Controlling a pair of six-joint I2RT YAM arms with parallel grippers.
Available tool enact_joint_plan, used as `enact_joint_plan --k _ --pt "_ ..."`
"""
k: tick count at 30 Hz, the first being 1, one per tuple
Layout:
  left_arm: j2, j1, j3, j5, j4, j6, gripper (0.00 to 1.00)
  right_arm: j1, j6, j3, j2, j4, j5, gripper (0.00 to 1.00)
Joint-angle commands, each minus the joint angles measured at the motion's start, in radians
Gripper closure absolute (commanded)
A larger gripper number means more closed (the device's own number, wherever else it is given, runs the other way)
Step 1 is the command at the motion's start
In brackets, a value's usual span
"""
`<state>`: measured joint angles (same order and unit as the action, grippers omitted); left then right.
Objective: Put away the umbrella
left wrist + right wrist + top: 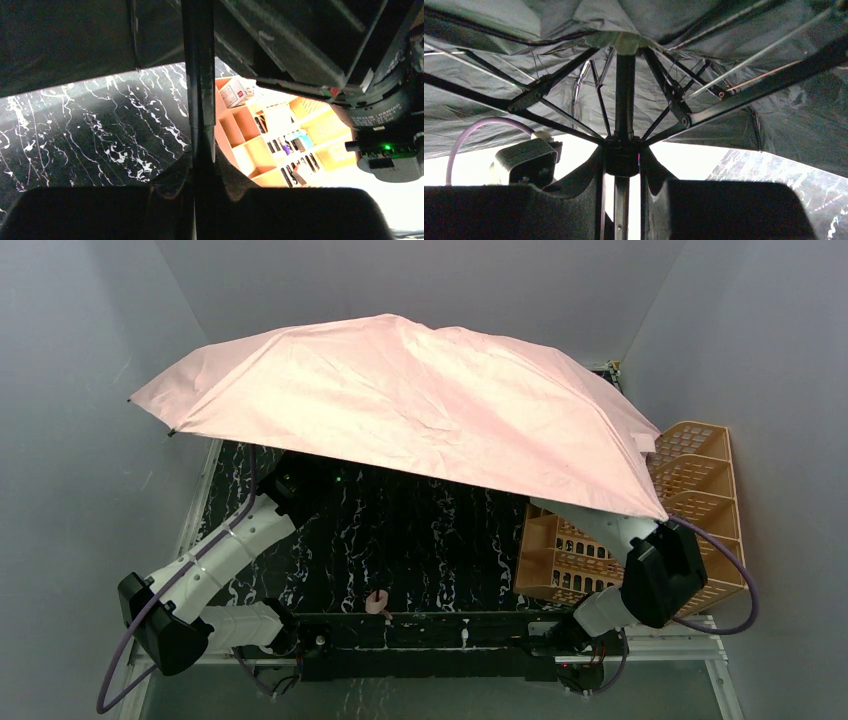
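The umbrella [400, 390] stands fully open, its pale pink canopy covering the far half of the table and hiding both grippers in the top view. Seen from the right wrist, the black underside [774, 115] and thin ribs fan out from the shaft [625, 95]. My right gripper [623, 161] is closed against both sides of the black runner [623, 150] where the ribs meet. Lower down, my left gripper [199, 172] is shut on the shaft [198, 100], which rises straight between its fingers.
An orange mesh organiser rack [700, 480] stands at the right, partly under the canopy edge; a small cream box [235, 93] lies in it. A small pink object [377, 602] sits near the front edge of the black marbled table [90, 135]. Grey walls close in on three sides.
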<state>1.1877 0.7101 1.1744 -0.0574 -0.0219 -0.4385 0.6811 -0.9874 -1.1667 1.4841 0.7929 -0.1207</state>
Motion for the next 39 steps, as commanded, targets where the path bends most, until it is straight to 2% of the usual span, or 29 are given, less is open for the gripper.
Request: enact_joint_plan --k 1,4,10,14,19,21,26,32,35,39 --pt "-0.042 -0.002 0.112 0.043 0.102 0.090 1.00 0.052 0.022 0.104 -0.108 -0.135 0.172 1.00" --pt "-0.032 -0.001 0.128 0.044 0.130 0.102 1.00 0.104 -0.025 0.171 -0.126 -0.133 0.240 1.00" --pt "-0.026 -0.001 0.129 0.086 0.117 0.119 1.00 0.105 -0.086 0.195 -0.118 -0.126 0.254 1.00" --pt "-0.028 -0.002 0.113 0.064 0.067 0.115 0.98 0.101 -0.138 0.208 -0.116 -0.073 0.349 1.00" --pt "-0.075 -0.001 0.029 -0.001 0.006 0.079 0.65 0.080 -0.160 0.176 -0.116 -0.037 0.450 1.00" --pt "-0.101 -0.001 -0.024 -0.026 -0.022 0.063 0.50 0.066 -0.177 0.165 -0.114 -0.016 0.468 1.00" --pt "-0.175 0.000 -0.132 -0.090 -0.091 0.018 0.24 0.034 -0.207 0.131 -0.090 0.002 0.476 1.00" --pt "-0.251 0.001 -0.225 -0.158 -0.133 -0.053 0.11 0.007 -0.229 0.107 -0.050 0.029 0.462 1.00" --pt "-0.284 0.002 -0.263 -0.173 -0.172 -0.071 0.12 -0.005 -0.229 0.098 -0.039 0.038 0.455 1.00" --pt "-0.339 0.003 -0.300 -0.170 -0.234 -0.083 0.20 -0.021 -0.228 0.091 -0.034 0.043 0.438 1.00"
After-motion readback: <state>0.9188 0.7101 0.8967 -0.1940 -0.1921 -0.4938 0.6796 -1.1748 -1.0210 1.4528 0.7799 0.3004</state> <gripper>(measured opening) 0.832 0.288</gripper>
